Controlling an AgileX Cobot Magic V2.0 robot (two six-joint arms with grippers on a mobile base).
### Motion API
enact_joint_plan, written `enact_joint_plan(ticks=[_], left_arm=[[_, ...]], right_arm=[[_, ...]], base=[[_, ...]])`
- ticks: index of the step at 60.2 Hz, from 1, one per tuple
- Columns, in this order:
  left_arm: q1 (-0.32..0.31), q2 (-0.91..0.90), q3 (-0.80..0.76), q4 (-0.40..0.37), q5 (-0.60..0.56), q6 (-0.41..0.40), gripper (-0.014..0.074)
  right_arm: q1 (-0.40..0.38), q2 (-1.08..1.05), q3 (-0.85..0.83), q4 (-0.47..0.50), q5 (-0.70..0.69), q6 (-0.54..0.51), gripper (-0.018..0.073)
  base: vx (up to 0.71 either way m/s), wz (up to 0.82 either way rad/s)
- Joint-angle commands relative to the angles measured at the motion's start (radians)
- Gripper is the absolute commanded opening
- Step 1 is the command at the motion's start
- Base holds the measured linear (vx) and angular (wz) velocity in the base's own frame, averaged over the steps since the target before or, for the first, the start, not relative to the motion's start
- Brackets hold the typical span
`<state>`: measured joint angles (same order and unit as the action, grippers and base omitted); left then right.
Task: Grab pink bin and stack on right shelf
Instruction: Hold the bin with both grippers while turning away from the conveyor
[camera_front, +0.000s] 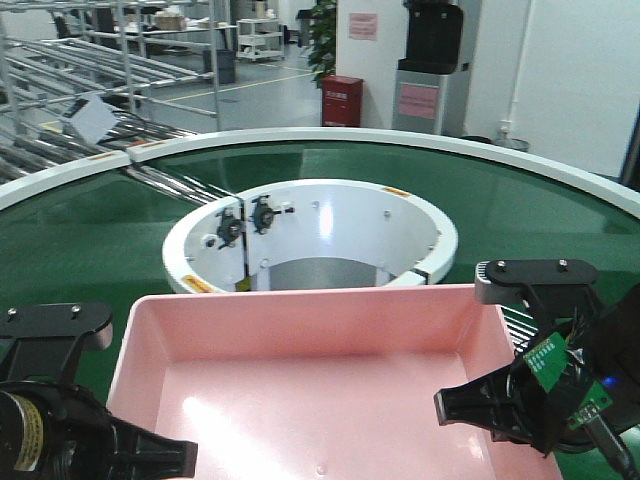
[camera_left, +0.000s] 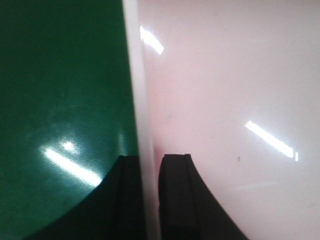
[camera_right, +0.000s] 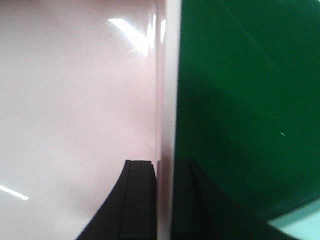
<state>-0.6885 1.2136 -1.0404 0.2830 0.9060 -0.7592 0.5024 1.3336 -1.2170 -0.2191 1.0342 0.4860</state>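
Observation:
The pink bin (camera_front: 320, 390) lies low in the front view, over the green belt (camera_front: 90, 250); I cannot tell whether it rests on it. My left gripper (camera_front: 150, 455) is shut on the bin's left wall. In the left wrist view the gripper (camera_left: 148, 165) has one black finger outside over the green and one inside the pink bin (camera_left: 230, 90). My right gripper (camera_front: 480, 410) is shut on the right wall. In the right wrist view the gripper (camera_right: 164, 167) straddles the rim of the pink bin (camera_right: 75, 100). The right shelf is out of view.
A white round hub (camera_front: 310, 235) with a hollow centre stands just beyond the bin, inside the curved green belt. Silver pipe roller racks (camera_front: 90, 80) stand at the back left. A red cabinet (camera_front: 341, 100) and a grey machine (camera_front: 430, 90) stand at the back.

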Motion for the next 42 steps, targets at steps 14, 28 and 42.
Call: enact_joint_plan(ticks=[14,28,42], left_arm=[[-0.009,-0.035,-0.029,0.013,-0.08,0.003,0.0004],[-0.009,-0.035,-0.029,0.013,-0.08,0.003,0.0004],[-0.009,-0.035,-0.029,0.013,-0.08,0.003,0.0004]], right_arm=[[-0.002,-0.031,-0.03,-0.053,-0.049,-0.006,-0.0009],[-0.002,-0.031,-0.03,-0.053,-0.049,-0.006,-0.0009],[-0.002,-0.031,-0.03,-0.053,-0.049,-0.006,-0.0009]], base=[[-0.1,-0.38],[-0.14,-0.52],[-0.15,-0.57]])
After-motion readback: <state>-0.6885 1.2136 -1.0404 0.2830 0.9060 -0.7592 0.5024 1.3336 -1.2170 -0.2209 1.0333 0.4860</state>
